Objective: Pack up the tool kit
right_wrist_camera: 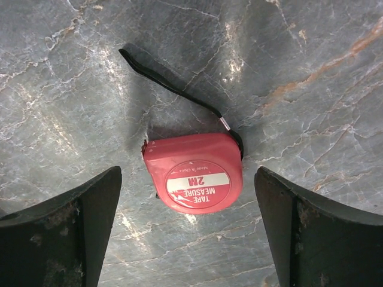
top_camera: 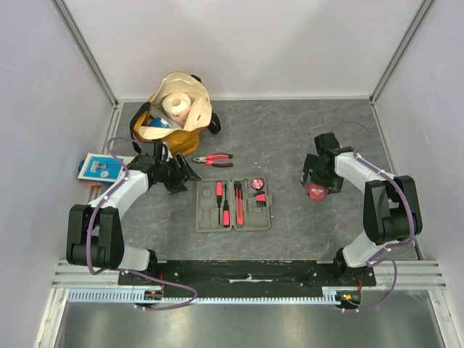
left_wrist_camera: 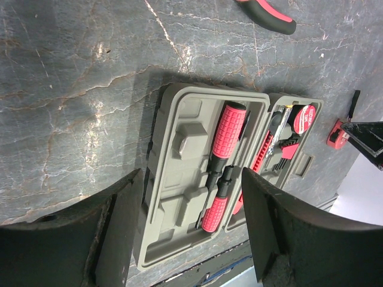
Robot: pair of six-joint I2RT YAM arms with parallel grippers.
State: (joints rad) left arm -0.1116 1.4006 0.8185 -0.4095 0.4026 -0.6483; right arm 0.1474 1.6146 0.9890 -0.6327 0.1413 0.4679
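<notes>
The case [top_camera: 205,217] lies open and flat on the surface [top_camera: 290,145], just ahead of and below the left jaws. These hang parted and empty, and in the wrist view they frame the case's left half. Red-handled screwdrivers [top_camera: 220,197] and some smaller pieces sit in their slots, so the packing looks roughly half done. The moulded slots beside the screwdrivers are bare. The pliers [top_camera: 212,159] lie loose on the surface farther ahead of the left jaws, apart from the case. The tape [right_wrist_camera: 194,180] rests on the surface between the right jaws, which stand wide apart and touch nothing; its strap [right_wrist_camera: 167,81] trails away from them. By my reading, what remains is to seat the tape and the pliers, then fold the case shut.
</notes>
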